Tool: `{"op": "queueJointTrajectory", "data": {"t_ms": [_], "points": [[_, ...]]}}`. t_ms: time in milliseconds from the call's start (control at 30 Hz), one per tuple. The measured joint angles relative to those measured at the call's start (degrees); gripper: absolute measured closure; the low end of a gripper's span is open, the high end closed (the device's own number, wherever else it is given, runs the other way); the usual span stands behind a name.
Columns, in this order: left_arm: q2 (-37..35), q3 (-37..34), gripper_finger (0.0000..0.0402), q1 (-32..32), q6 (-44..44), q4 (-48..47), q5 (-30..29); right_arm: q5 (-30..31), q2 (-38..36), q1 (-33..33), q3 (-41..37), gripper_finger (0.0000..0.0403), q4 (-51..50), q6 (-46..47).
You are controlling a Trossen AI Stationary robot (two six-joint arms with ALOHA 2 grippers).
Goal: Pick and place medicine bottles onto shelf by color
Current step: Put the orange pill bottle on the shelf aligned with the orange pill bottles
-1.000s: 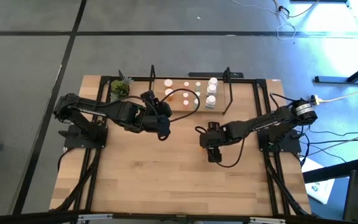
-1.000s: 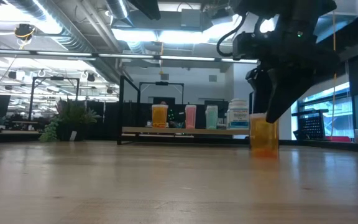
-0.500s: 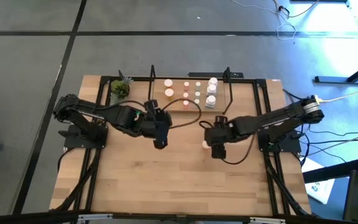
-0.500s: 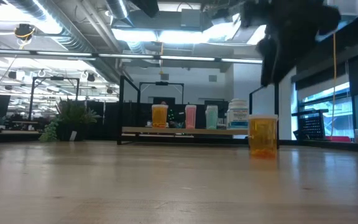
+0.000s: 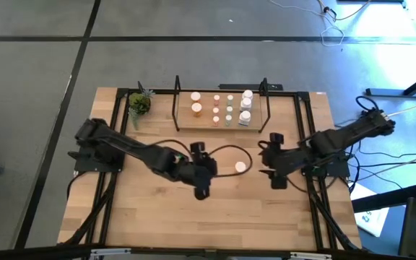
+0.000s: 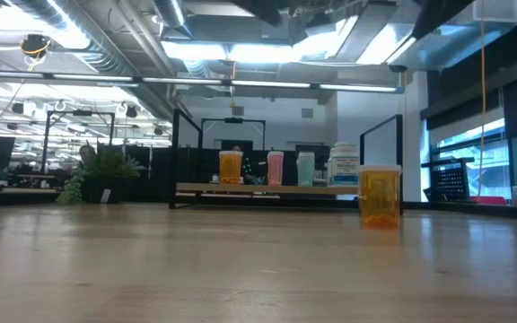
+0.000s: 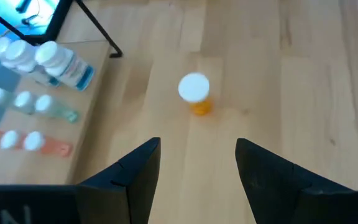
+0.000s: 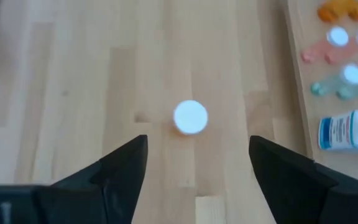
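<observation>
Wooden worktop (image 5: 157, 217) carries a shelf (image 5: 222, 124) along its far edge, with orange, pink, green and white bottles (image 5: 228, 108) standing on it. One orange bottle (image 5: 241, 167) stands alone near the worktop's middle. It sits between the left gripper (image 5: 202, 189) and the right gripper (image 5: 275, 177), both spread wide and holding nothing.
</observation>
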Motion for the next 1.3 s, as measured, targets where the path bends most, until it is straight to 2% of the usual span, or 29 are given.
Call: {"op": "queueJointTrajectory", "data": {"t_ms": [167,367,467,633,800,967,1300], "points": [[5.8,0.0,0.0199,0.6,0.0,9.9,0.7,-1.2,-3.4,2.5,0.0,0.0122,-0.2,-4.3],[11.5,0.0,0.0199,2.4,1.4,16.4,1.1,-9.5,-5.4,3.2,0.0,0.0122,-1.0,-10.4],[13.7,0.0,0.0199,4.0,1.1,17.8,3.0,-12.5,-5.6,3.2,0.0,0.0122,-0.9,-10.3],[15.0,0.0,0.0199,5.4,0.4,20.6,6.5,-12.5,-5.6,3.1,0.0,0.0122,-0.8,-10.3],[15.1,0.0,0.0199,5.7,-0.6,20.3,6.5,-12.5,-5.6,3.1,0.0,0.0122,-0.6,-10.4],[15.1,0.0,0.0199,5.5,-5.7,20.9,6.7,-12.5,-5.6,3.1,0.0,0.0122,-0.5,-10.4],[15.1,0.0,0.0196,5.4,-5.7,20.9,7.2,-12.5,-5.6,3.1,0.0,0.0122,-0.5,-10.3]]}}
